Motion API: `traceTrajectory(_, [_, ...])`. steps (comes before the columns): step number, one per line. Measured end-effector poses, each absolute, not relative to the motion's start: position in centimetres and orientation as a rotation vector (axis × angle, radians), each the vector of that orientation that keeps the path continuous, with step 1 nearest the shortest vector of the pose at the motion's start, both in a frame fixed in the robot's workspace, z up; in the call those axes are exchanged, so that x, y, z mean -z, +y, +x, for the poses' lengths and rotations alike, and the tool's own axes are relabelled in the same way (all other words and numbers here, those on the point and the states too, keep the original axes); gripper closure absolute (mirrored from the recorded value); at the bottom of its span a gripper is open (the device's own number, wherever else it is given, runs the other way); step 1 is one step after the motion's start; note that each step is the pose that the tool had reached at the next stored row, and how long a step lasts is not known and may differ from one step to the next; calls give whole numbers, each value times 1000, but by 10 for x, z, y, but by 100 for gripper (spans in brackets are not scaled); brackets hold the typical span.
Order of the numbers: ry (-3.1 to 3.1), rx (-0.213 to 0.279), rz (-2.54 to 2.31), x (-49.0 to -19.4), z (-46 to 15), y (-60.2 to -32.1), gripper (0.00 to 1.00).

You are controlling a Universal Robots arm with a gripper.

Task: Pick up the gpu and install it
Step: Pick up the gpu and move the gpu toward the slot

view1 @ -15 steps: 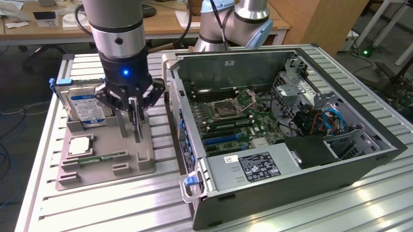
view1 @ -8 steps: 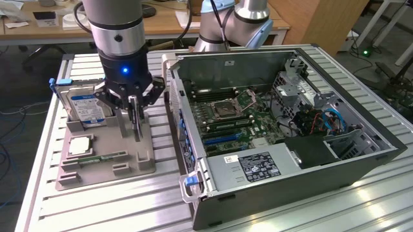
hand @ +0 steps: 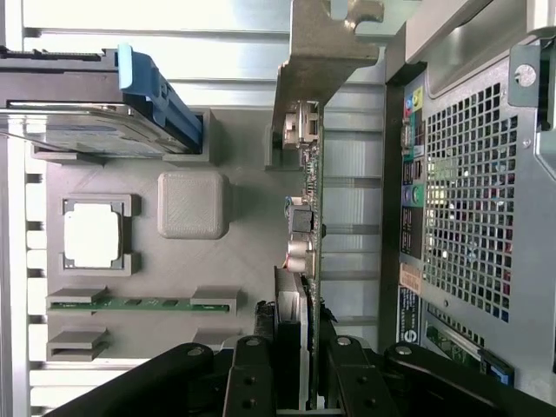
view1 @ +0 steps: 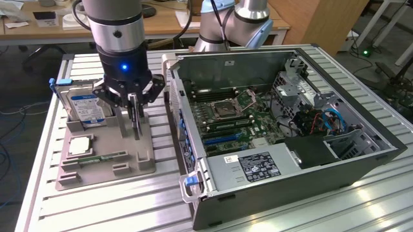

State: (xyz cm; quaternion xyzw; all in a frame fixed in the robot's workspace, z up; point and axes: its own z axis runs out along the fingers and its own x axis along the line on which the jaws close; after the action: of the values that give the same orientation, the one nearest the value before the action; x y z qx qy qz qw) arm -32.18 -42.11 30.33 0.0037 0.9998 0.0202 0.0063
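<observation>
The gripper (view1: 134, 107) is pinching the top edge of the gpu (view1: 137, 126), which hangs upright directly below it at the grey parts tray (view1: 103, 169), with the hard drive (view1: 87, 107) just beside the gripper and the open computer case (view1: 290, 125) near on its opposite side.

Silver-grey arm (view1: 113, 19), black wrist with blue light, black linkage gripper (view1: 134, 113), perhaps screw-studded.

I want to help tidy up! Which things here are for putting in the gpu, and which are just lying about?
For the job: the gpu, the claw gripping it, the open computer case.

Just lying about: the hard drive, the memory stick, the square chip, all in the grey tray.
</observation>
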Motion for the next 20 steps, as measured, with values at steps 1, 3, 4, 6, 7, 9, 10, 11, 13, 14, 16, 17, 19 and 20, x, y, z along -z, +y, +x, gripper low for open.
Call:
traceTrajectory(1, [3128,-63,12,-304,-322,-421,72])
traceTrajectory(3, [3128,-63,12,-305,-322,-421,72])
traceTrajectory(4, [3128,-63,11,-306,-322,-421,72])
traceTrajectory(6, [3128,-63,12,-308,-322,-421,72])
traceTrajectory(7, [3128,-64,12,-309,-322,-421,72])
traceTrajectory(9, [3128,-64,12,-312,-322,-421,72])
traceTrajectory(10, [3128,-64,12,-313,-322,-421,72])
traceTrajectory(11, [3128,-64,12,-314,-322,-421,72])
traceTrajectory(13, [3128,-64,12,-316,-322,-421,72])
traceTrajectory(14, [3128,-65,12,-317,-322,-421,72])
traceTrajectory(16, [3128,-65,12,-320,-322,-421,72])
traceTrajectory(17, [3128,-65,12,-321,-322,-421,72])
traceTrajectory(19, [3128,-65,12,-323,-322,-421,72])
traceTrajectory(20, [3128,-65,12,-323,-322,-421,72])
